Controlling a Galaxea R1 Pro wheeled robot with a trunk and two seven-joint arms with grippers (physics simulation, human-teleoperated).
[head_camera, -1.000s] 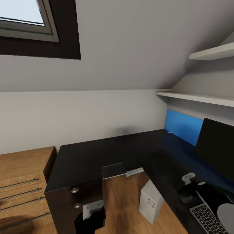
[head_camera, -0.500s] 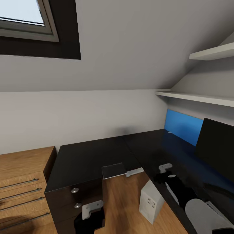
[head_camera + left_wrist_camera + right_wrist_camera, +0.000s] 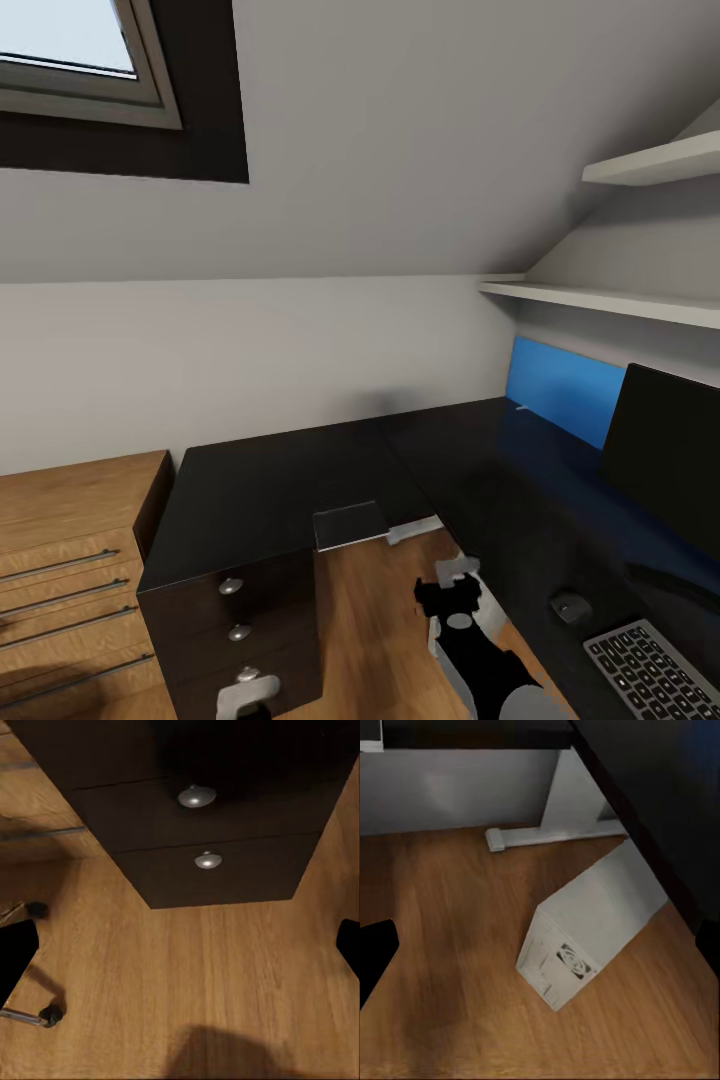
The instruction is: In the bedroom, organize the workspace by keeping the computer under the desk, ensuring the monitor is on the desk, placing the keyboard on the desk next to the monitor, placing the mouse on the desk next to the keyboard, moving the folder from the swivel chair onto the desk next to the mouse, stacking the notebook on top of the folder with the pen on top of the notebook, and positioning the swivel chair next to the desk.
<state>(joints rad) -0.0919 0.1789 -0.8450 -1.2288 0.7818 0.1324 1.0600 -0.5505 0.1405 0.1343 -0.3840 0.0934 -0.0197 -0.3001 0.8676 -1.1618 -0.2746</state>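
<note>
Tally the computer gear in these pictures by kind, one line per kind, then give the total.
Monitor: 1
Keyboard: 1
Mouse: 1
Computer: 1
Total: 4

Our arms: black and pale grey

Our right gripper (image 3: pixel 447 583) has black fingers, a light grey bracket and a grey round disc; our left gripper (image 3: pixel 243 697) shows a grey bracket.
</note>
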